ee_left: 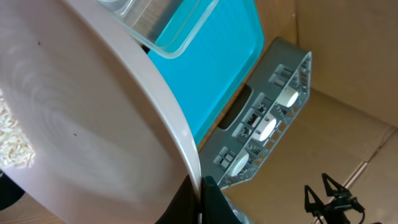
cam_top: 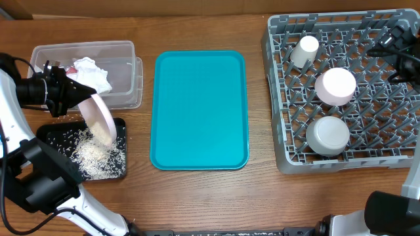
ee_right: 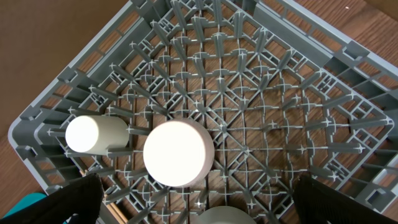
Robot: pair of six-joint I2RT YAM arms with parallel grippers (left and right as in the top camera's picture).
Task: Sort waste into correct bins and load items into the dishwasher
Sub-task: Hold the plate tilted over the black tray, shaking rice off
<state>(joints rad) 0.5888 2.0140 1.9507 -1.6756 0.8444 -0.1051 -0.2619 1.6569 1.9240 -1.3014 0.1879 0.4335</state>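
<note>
- Left gripper [cam_top: 73, 97] clamped on the rim of the large white plate [cam_top: 100, 119], tilted steeply over the black tray [cam_top: 49, 134] — evidently so the rice [cam_top: 93, 156] slides off into it.
- A thick clump of rice still on the plate face in the left wrist view; tipping judged still under way.
- Right gripper [cam_top: 394, 40] spread wide, holding nothing, hovering over the far corner of the grey dish rack [cam_top: 279, 105].
- Clear tub [cam_top: 125, 56]: crumpled white napkins [cam_top: 92, 73], plus a red scrap [cam_top: 69, 69] beside them.
- Black tray: loose rice heaped and scattered.
- Dish rack: small white cup [cam_top: 304, 51], pinkish bowl [cam_top: 335, 86], pale grey bowl [cam_top: 327, 135], all upside down among the pegs.
- Teal tray [cam_top: 199, 110] between bins and rack, bare.
</note>
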